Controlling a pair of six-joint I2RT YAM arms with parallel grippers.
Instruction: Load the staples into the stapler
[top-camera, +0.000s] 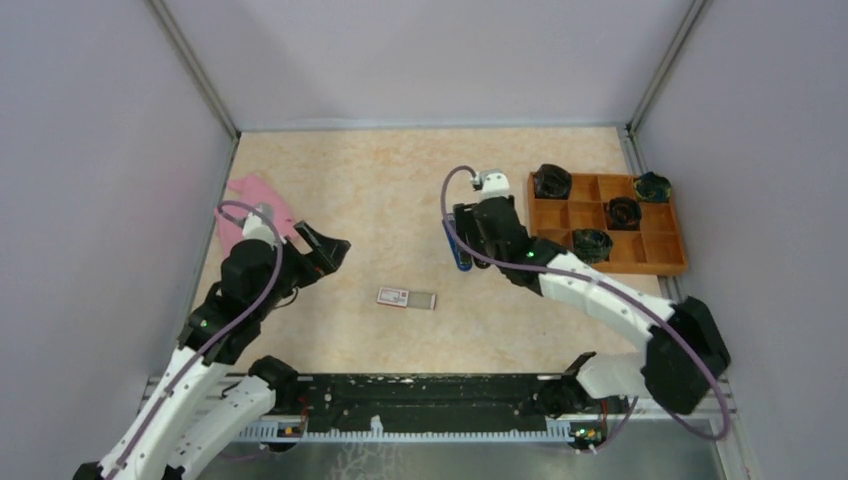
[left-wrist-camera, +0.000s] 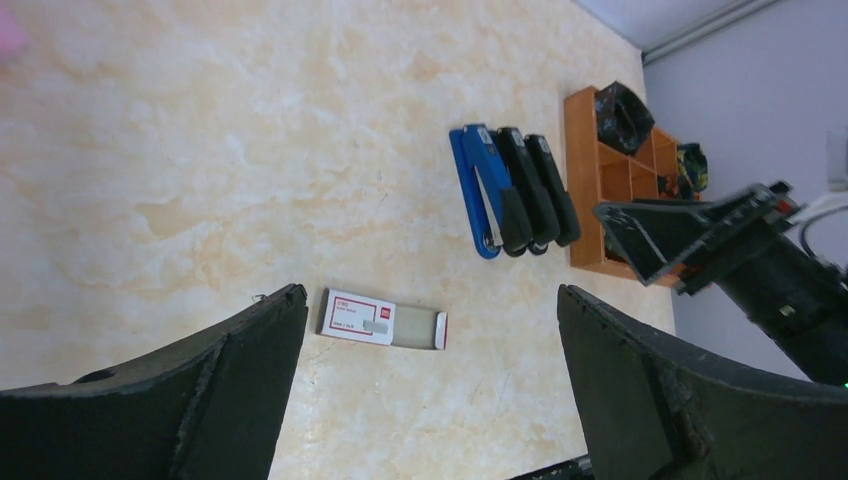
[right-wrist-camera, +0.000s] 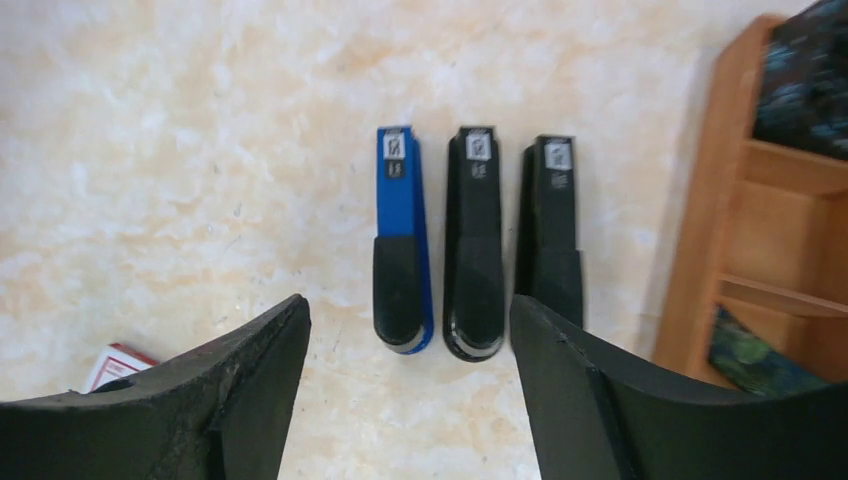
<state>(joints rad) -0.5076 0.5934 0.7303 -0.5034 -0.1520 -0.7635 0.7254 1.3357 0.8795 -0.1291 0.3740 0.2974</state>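
Three staplers (right-wrist-camera: 475, 250) lie parallel under my spread right pincer (right-wrist-camera: 408, 310); staples (top-camera: 406, 298) lie lengthwise left-right, grey strip end pointing right; left pincer (left-wrist-camera: 430, 295) spread too.

Print on the staples (left-wrist-camera: 357, 316) and staplers (right-wrist-camera: 475, 250) illegible.

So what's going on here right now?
Nothing is held yet. The right claw hangs open over three staplers, one blue and two black, lying side by side next to the wooden tray. The left claw is open to the left of the staples box, which lies alone mid-table with its inner sleeve slid partly out.
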